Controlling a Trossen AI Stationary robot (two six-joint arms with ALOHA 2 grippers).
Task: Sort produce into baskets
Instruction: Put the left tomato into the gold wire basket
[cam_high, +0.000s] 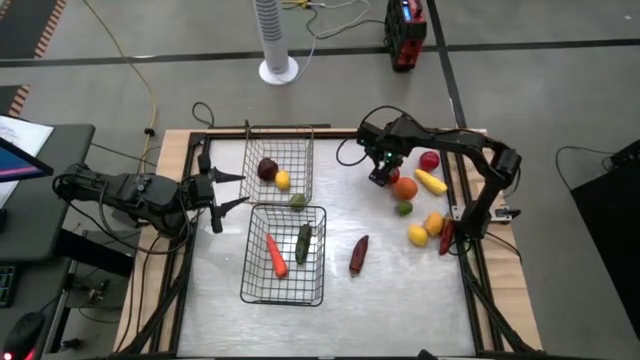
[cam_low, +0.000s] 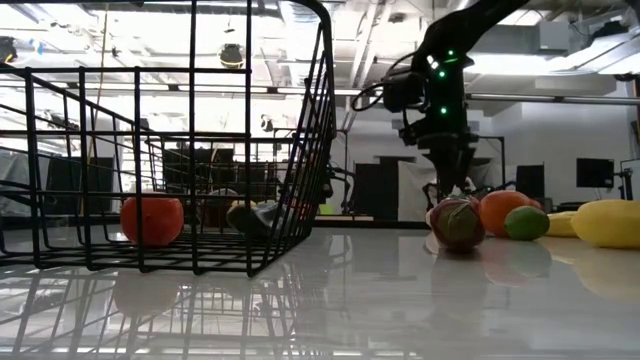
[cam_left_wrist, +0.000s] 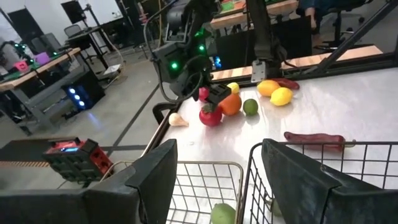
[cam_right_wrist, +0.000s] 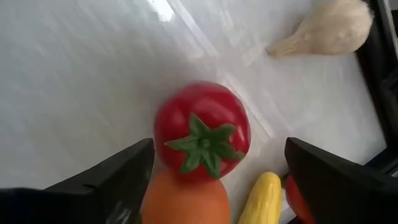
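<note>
- The right gripper hangs over a red tomato near the far right corner of the table. Its fingers are spread wide on both sides of the tomato and hold nothing.
- The tomato is round, glossy red, with a green star-shaped stem on top. It touches an orange round piece.
- A yellow long piece lies just beside the tomato, and a pale garlic bulb lies apart from it.
- More produce lies along the right edge: a green round piece, two yellow pieces and a dark red long piece.
- A dark red long pepper lies alone near the middle of the table.
- The far basket holds a dark red round piece, a yellow one and a green one.
- The near basket holds an orange carrot and a dark green long piece.
- The left gripper waits at the left edge beside the baskets, fingers half apart and empty.
</note>
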